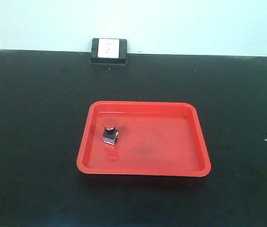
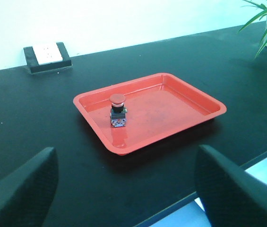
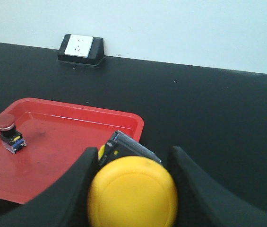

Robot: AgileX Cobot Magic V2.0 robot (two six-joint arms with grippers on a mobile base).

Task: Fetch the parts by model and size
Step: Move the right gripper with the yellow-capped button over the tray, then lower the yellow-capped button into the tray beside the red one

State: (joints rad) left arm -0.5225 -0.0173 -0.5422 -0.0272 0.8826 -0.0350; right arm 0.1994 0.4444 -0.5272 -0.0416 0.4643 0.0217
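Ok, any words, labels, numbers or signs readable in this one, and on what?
None legible in any view.
Base of the red-capped switch: small coloured marks, too blurred to read.
Body of the yellow-capped switch: a yellow-and-black patch behind the cap, too blurred to read.
Face of the wall socket: only slots, no lettering visible.

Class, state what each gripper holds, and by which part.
Right gripper holds the yellow switch, jaws on either side of its cap. Left gripper is open and empty.

Left end effector [image 2: 126, 156] spread wide; right end effector [image 3: 133, 158] grips yellow-capped switch [image 3: 132, 194].
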